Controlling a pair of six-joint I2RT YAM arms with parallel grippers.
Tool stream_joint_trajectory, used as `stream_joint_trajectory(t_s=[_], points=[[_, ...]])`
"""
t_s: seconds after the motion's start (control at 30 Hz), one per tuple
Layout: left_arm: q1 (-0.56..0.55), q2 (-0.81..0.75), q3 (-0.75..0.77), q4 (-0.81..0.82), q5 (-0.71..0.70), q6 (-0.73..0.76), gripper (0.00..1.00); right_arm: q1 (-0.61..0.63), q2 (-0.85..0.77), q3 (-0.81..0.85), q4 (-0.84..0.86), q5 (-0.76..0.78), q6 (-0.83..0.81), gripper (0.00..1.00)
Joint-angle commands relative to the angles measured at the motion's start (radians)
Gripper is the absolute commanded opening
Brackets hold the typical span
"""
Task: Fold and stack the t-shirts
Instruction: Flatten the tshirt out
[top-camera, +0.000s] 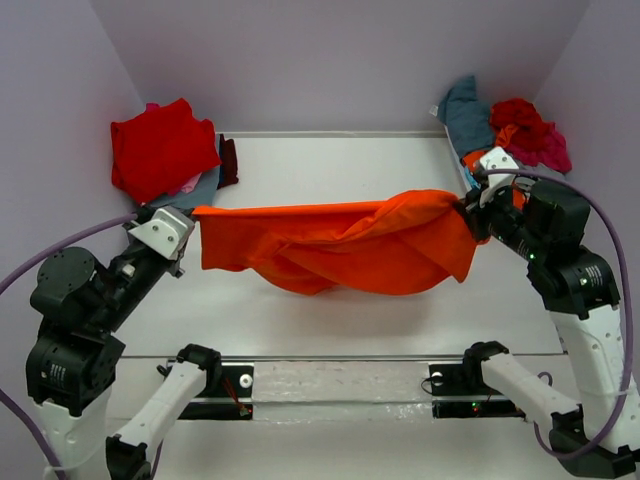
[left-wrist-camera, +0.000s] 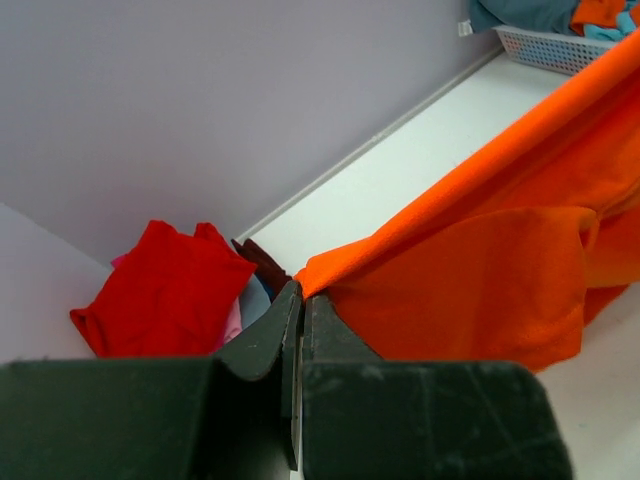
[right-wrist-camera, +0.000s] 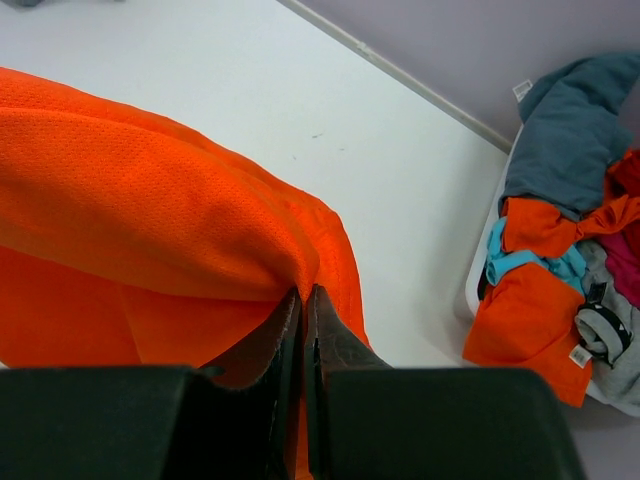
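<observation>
Black-white arms (top-camera: 598, 350), purple cables (top-camera: 65, 240), dark tools (left-wrist-camera: 297, 292)

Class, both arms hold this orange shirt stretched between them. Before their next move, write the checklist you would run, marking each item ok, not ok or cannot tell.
1. Left gripper shut on one end of the orange t-shirt: ok.
2. Right gripper shut on the opposite end: ok.
3. Shirt hangs flat, without twists: not ok; its middle sags in bunched folds.
4. Lowest fold held off the table: cannot tell.
5. Red t-shirt stack lies apart from the held shirt: ok.
</observation>
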Motion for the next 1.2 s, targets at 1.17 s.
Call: stream_joint_trajectory(t_s=[1.17], points=[[0.007, -0.002, -0.325, 0.340, -0.128, -0.123, 0.06, -0.005, 0.034, -0.017, 0.131, -0.043, -0.008, 0.07]])
